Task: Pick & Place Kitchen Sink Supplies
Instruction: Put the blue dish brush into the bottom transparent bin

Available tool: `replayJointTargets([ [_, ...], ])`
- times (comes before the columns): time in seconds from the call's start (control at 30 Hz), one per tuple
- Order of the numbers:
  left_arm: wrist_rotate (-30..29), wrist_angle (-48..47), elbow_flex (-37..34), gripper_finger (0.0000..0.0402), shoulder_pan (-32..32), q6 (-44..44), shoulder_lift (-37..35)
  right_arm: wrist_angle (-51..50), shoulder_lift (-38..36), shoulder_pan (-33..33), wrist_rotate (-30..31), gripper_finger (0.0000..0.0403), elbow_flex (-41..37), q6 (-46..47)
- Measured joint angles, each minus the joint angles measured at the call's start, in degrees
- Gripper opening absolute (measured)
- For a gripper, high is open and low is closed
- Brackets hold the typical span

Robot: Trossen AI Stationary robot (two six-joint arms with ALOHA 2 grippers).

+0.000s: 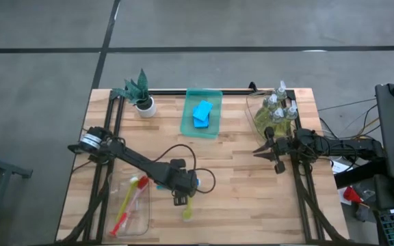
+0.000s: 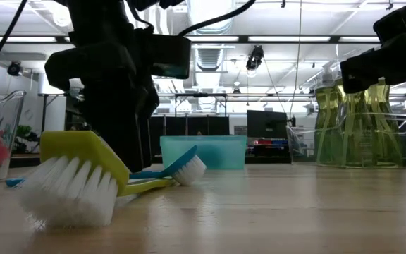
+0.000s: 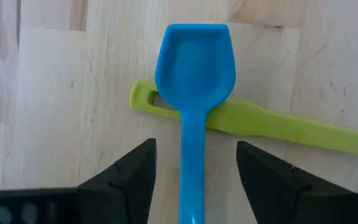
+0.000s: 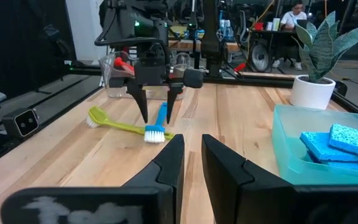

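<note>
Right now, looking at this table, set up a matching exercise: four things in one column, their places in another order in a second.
Things:
1. blue sponges
2. soap bottles
3. blue brush
4. red brush

Places:
A. clear tray by the left arm
B. between the left gripper's open fingers, across the yellow-green brush
C. green tray
D. clear tray near the right gripper

Pairs: 1-C, 2-D, 3-B, 4-A

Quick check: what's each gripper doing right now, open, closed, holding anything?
Left gripper: jaws open, straddling the blue brush handle, not clamped on it.
Right gripper: jaws nearly shut, holding nothing, waiting near the soap bottles.
</note>
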Motion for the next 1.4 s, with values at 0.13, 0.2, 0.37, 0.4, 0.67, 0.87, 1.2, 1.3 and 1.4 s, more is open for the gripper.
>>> replayJointTargets([
  [0.13,0.0,0.5,-0.1,0.0215,0.1,0.0,0.1,0.0,0.0,0.0,0.0,0.0052,0.0,0.0],
  [0.2,0.0,1.1,-0.6,0.0212,0.2,0.1,0.1,0.0,0.0,0.0,0.0,0.0052,0.0,0.0],
  [0.37,0.0,1.4,-2.0,0.0205,0.5,0.0,0.1,0.0,0.0,0.0,0.0,0.0052,0.0,0.0],
  [0.4,0.0,1.3,-2.2,0.0204,0.5,0.0,0.1,0.0,0.0,0.0,0.0,0.0052,0.0,0.0],
  [0.67,2.5,5.4,-5.1,0.0204,0.9,-2.4,0.0,0.0,0.0,0.0,0.0,0.0052,0.0,0.0],
  [0.87,2.5,5.9,-5.5,0.0202,0.9,-2.6,-0.2,0.0,0.0,0.0,0.0,0.0052,0.0,0.0],
  [1.2,2.2,5.8,-5.4,0.0098,1.1,-2.8,-0.4,0.0,0.0,0.0,0.0,0.0052,0.0,0.0],
  [1.3,2.2,6.0,-5.4,0.0059,1.1,-3.0,-0.4,0.0,0.0,0.0,0.0,0.0052,0.0,0.0],
  [1.4,2.8,6.1,-5.4,0.0038,1.1,-2.9,-0.5,0.0,0.0,0.0,0.0,0.0052,0.0,0.0],
])
